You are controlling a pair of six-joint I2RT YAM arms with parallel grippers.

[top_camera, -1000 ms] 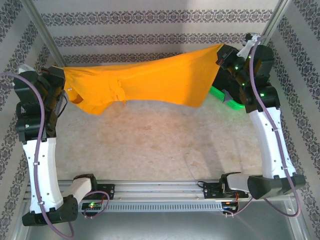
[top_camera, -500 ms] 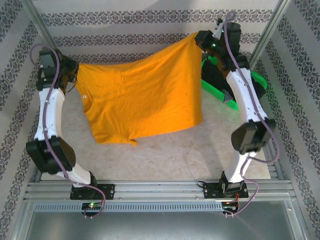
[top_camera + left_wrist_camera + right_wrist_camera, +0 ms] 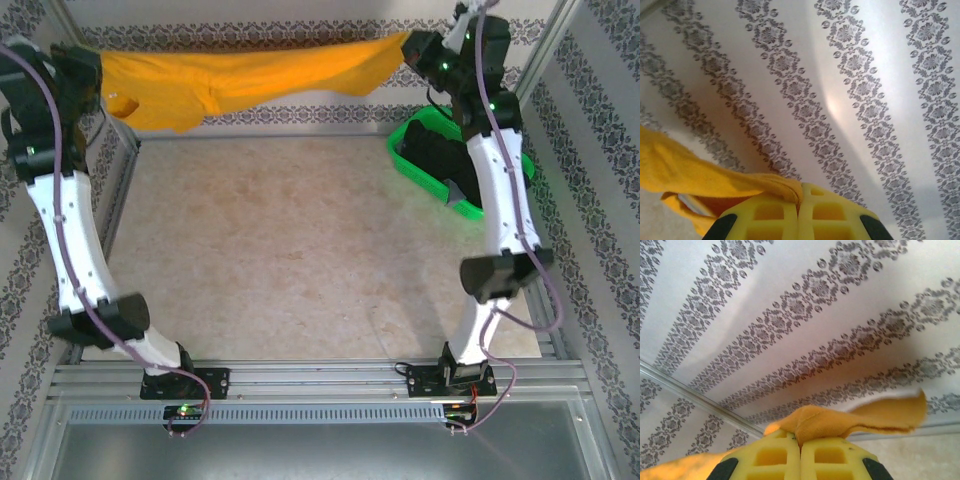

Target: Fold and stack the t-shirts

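Ends of the mustard-orange t-shirt (image 3: pixel 250 75) were pinched in the left gripper (image 3: pixel 100 72) and the right gripper (image 3: pixel 408 46). The cloth was stretched between them.

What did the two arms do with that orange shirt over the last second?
Both arms swung out toward the far wall, carrying the orange t-shirt off the middle of the table; it now hangs pulled taut along the back edge. The left gripper and right gripper stayed clamped on it. The green basket did not move.
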